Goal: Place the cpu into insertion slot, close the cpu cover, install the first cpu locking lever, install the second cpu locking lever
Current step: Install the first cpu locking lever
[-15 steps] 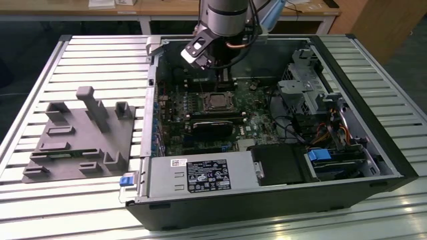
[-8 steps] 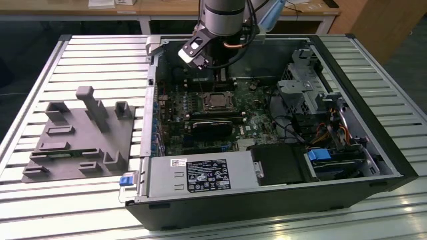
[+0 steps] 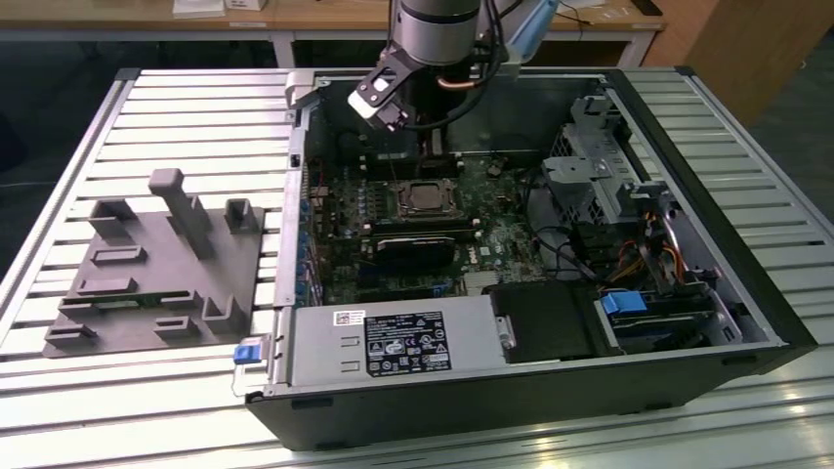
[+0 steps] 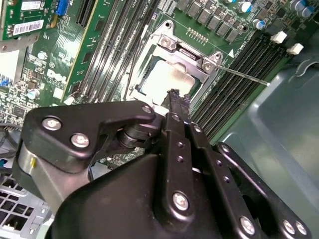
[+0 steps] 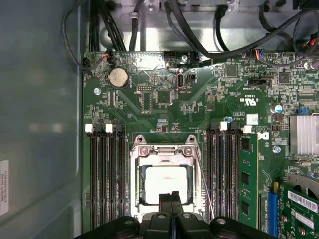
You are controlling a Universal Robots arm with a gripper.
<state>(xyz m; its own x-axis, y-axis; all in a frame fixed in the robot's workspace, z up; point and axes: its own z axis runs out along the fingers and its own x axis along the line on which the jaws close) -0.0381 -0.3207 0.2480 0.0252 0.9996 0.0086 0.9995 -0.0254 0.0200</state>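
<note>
The cpu (image 5: pixel 164 181) (image 4: pixel 167 79) lies flat in its socket on the green motherboard, its pale metal top showing through the opening of the cpu cover (image 5: pixel 162 152) (image 4: pixel 192 52), which lies down over it. A thin metal locking lever (image 4: pixel 244 75) (image 5: pixel 204 184) sticks out from a socket corner over the memory slots. My gripper (image 5: pixel 171 196) (image 4: pixel 174 94) hangs just above the socket's edge, its black fingers pressed together with nothing between them. In the exterior view the gripper (image 3: pixel 436 149) hovers inside the open case, behind the cpu (image 3: pixel 420 198).
Memory slots (image 5: pixel 104 174) flank the socket, and a green card (image 5: pixel 247 174) stands in one. A black block (image 3: pixel 417 244) sits in front of the socket, with a power supply (image 3: pixel 391 342), drive cage (image 3: pixel 600 176) and cables nearby. A grey fixture plate (image 3: pixel 156 264) lies at the exterior view's left.
</note>
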